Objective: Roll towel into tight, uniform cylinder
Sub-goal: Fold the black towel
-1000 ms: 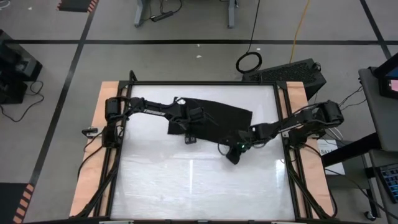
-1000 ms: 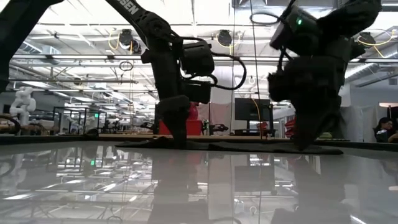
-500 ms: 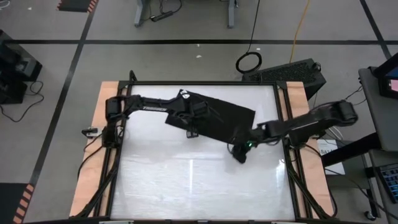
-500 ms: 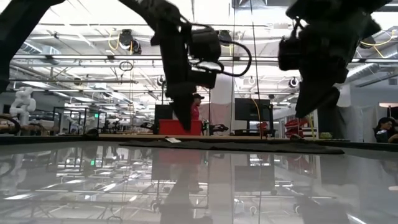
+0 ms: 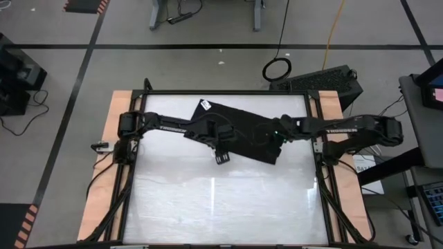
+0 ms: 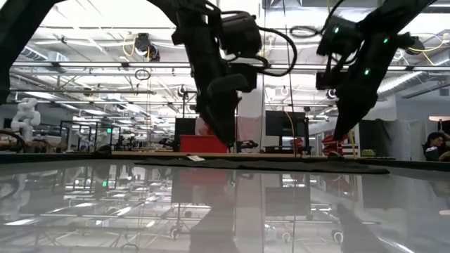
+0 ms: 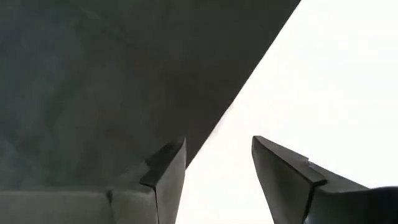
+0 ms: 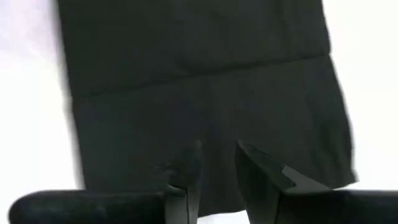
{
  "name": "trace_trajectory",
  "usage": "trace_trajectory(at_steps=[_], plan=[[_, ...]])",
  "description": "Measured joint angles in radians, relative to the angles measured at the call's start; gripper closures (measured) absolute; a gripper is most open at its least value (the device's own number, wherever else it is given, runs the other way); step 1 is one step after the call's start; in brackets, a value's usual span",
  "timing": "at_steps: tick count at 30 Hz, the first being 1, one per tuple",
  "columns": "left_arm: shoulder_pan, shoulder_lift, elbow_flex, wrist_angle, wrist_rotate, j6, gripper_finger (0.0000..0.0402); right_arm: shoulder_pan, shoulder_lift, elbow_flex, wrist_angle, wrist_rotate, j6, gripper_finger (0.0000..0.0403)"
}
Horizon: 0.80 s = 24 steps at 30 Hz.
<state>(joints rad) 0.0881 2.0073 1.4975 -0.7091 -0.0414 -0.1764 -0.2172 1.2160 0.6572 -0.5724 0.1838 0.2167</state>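
Observation:
The black towel (image 5: 242, 131) lies spread flat and slanted on the far half of the white table, with its white tag (image 5: 205, 104) at the far left corner. My left gripper (image 5: 221, 158) hangs open above the towel's near edge (image 7: 205, 134); one finger is over cloth, the other over bare table. My right gripper (image 5: 266, 137) hovers over the towel's right part (image 8: 199, 81), its fingers a narrow gap apart with nothing between them. In the low view both grippers, left (image 6: 228, 144) and right (image 6: 339, 135), are clear above the towel (image 6: 260, 166).
Bare white tabletop (image 5: 221, 207) stretches from the towel to the near edge. A black frame and wooden side strips (image 5: 111, 138) border the table. A person (image 6: 436, 144) sits far off in the room beyond.
Both grippers have risen from the towel's surface and now hang clear above it. My right gripper has also swung from the towel's near right corner toward the far edge, turning as it went. The towel lies flat.

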Motion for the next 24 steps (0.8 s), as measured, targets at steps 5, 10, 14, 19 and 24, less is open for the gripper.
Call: trace_trajectory(at_steps=[5, 10, 14, 19, 24], plan=[[0.013, 0.048, 0.0, 0.032, 0.0, -0.007, 0.021, -0.079, 0.081, -0.029, 0.079, -0.004, -0.084, 0.0314], [0.052, 0.102, 0.0, 0.05, 0.006, -0.029, 0.021, -0.135, 0.151, -0.08, 0.157, -0.063, -0.066, 0.0314], [0.07, 0.118, 0.004, 0.05, 0.019, -0.01, 0.021, -0.149, 0.182, -0.132, 0.233, -0.123, 0.017, 0.0314], [0.089, 0.12, 0.005, 0.053, 0.022, 0.082, 0.021, -0.117, 0.185, -0.164, 0.298, -0.157, 0.153, 0.0314], [0.136, 0.12, 0.005, 0.047, 0.013, 0.138, 0.021, -0.012, 0.188, -0.169, 0.335, -0.183, 0.297, 0.0314]])
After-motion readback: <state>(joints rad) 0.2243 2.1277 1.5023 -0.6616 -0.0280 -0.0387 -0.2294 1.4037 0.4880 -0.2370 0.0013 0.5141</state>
